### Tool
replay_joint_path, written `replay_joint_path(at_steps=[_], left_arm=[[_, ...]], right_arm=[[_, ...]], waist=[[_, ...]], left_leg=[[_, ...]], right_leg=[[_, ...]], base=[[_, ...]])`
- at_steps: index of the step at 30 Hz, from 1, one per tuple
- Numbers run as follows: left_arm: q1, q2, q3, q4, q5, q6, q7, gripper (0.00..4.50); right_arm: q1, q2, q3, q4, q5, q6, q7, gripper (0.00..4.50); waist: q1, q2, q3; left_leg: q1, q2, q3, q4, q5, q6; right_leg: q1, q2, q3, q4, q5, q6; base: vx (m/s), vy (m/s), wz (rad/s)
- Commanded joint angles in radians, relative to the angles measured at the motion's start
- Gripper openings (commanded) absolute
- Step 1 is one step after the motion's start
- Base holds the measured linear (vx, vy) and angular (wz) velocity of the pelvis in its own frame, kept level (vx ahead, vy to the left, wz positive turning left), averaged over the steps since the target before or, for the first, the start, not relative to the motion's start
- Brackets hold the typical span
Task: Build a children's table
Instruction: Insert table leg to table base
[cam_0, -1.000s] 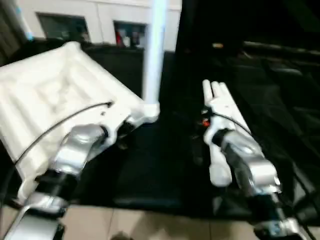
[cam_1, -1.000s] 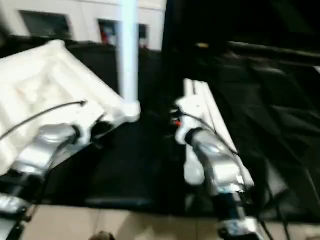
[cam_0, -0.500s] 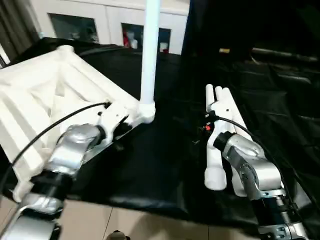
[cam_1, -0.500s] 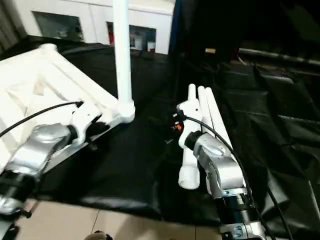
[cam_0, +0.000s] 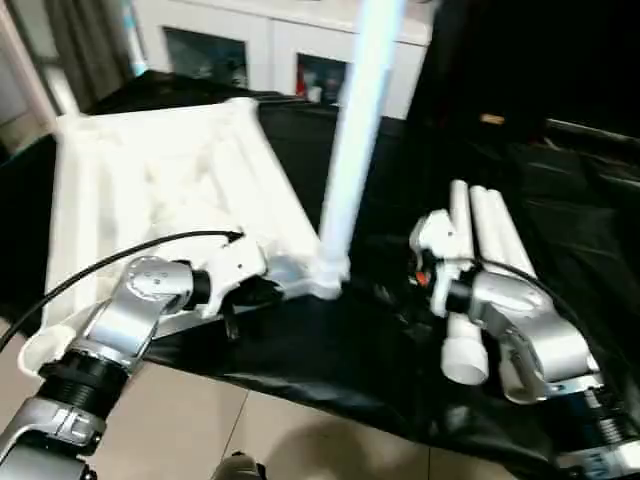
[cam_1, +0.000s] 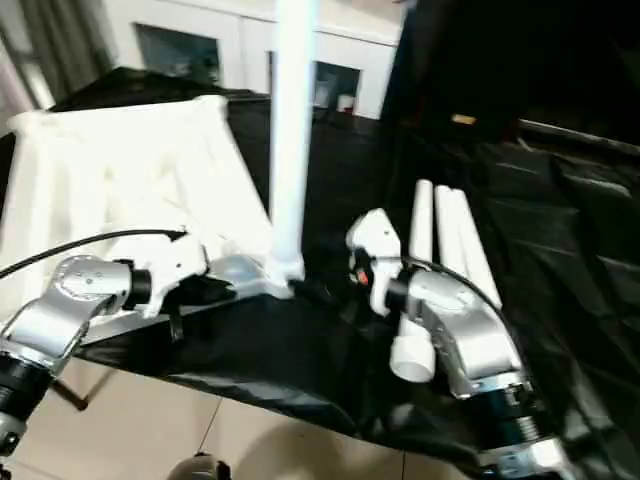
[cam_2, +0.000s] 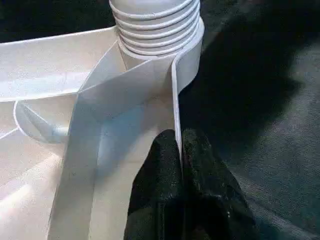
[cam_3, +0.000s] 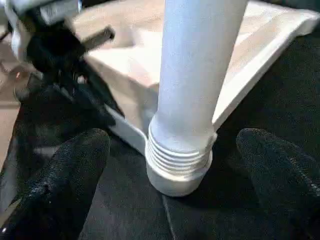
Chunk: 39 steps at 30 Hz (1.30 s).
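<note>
1. The tabletop (cam_0: 170, 190) lay ribbed side up on the left part of the black-draped table (cam_0: 560, 200), hanging over its near edge on the left.
2. One leg (cam_0: 355, 140) stood upright in the tabletop's corner socket (cam_2: 155, 30) nearest the middle of the table, its threaded end seated in the socket ring.
3. The left gripper (cam_2: 179, 150) had its two black fingers (cam_2: 205, 170) pressed together on the thin rim wall of the tabletop, just short of that socket.
4. The right gripper (cam_3: 172, 165) was spread wide, one finger (cam_3: 65, 170) on each side of the standing leg, neither touching it; the leg's base sat between them.
5. Three spare legs (cam_0: 480, 225) lay side by side on the black cloth to the right of the standing leg, partly under the right forearm (cam_0: 530, 335).
6. White cabinets (cam_0: 260, 60) stood behind the table.
</note>
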Motion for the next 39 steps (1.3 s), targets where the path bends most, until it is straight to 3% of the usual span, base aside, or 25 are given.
replay_joint_path(at_steps=[1, 7, 9, 11, 18, 29, 30, 39], left_arm=[[-0.043, -0.027, -0.018, -0.048, -0.033, -0.055, -0.026, 0.0], [-0.053, -0.049, -0.03, -0.053, -0.046, -0.068, -0.073, 0.0], [-0.056, -0.054, -0.033, -0.056, -0.05, -0.071, -0.084, 0.0], [-0.066, -0.06, -0.045, -0.046, -0.048, -0.082, -0.108, 0.0], [-0.08, -0.075, -0.059, -0.013, -0.029, -0.101, -0.115, 0.0], [-0.086, -0.083, -0.057, 0.008, -0.021, -0.108, -0.123, 0.0], [-0.086, -0.083, -0.056, 0.009, -0.019, -0.11, -0.124, 0.0], [-0.078, -0.083, -0.053, 0.022, -0.002, -0.087, -0.12, 0.0]], right_arm=[[-0.017, -0.02, 0.011, 0.018, -0.021, -0.017, 0.017, 4.49], [-0.036, -0.022, 0.018, 0.07, -0.062, -0.053, -0.008, 4.49], [-0.04, -0.024, 0.019, 0.083, -0.067, -0.062, -0.015, 4.49], [-0.038, -0.026, 0.02, 0.089, -0.06, -0.065, -0.001, 4.49], [-0.022, -0.024, 0.027, 0.106, -0.058, -0.081, 0.031, 4.49], [-0.037, -0.011, 0.04, 0.152, -0.069, -0.109, 0.047, 3.49], [-0.039, -0.009, 0.041, 0.16, -0.069, -0.112, 0.047, 3.39], [-0.025, 0.013, 0.039, 0.192, -0.061, -0.106, 0.037, 2.76]], waist=[[-0.007, -0.001, -0.075], [-0.003, -0.002, -0.085], [-0.004, -0.003, -0.08], [-0.004, 0.003, -0.079], [-0.008, 0.001, -0.081], [-0.01, 0.002, -0.082], [-0.009, -0.002, -0.081], [-0.01, 0.002, -0.082]], left_leg=[[0.034, 0.035, -0.01, -0.067, -0.134, -0.004], [0.025, 0.032, -0.008, -0.055, -0.056, 0.033], [0.024, 0.032, -0.007, -0.057, -0.084, 0.033], [0.026, 0.035, -0.008, -0.06, -0.115, 0.021], [0.024, 0.034, -0.008, -0.059, -0.115, 0.018], [0.026, 0.034, -0.007, -0.057, -0.117, 0.028], [0.025, 0.034, -0.007, -0.058, -0.12, 0.026], [0.024, 0.033, -0.007, -0.056, -0.111, 0.031]], right_leg=[[0.015, -0.081, 0.041, -0.069, 0.066, -0.194], [0.014, -0.077, 0.039, -0.055, 0.165, -0.207], [0.012, -0.078, 0.039, -0.061, 0.13, -0.209], [0.011, -0.079, 0.039, -0.064, 0.086, -0.206], [0.014, -0.079, 0.039, -0.063, 0.111, -0.21], [0.014, -0.078, 0.038, -0.063, 0.108, -0.226], [0.015, -0.078, 0.038, -0.064, 0.103, -0.225], [0.014, -0.077, 0.038, -0.062, 0.116, -0.226]], base=[[0.0, 0.0, 0.0], [0.0, 0.0, 0.0], [0.0, 0.0, 0.0], [0.0, 0.0, 0.0], [0.0, 0.0, 0.0], [0.0, 0.0, 0.0], [0.0, 0.0, 0.0], [0.0, 0.0, 0.0]])
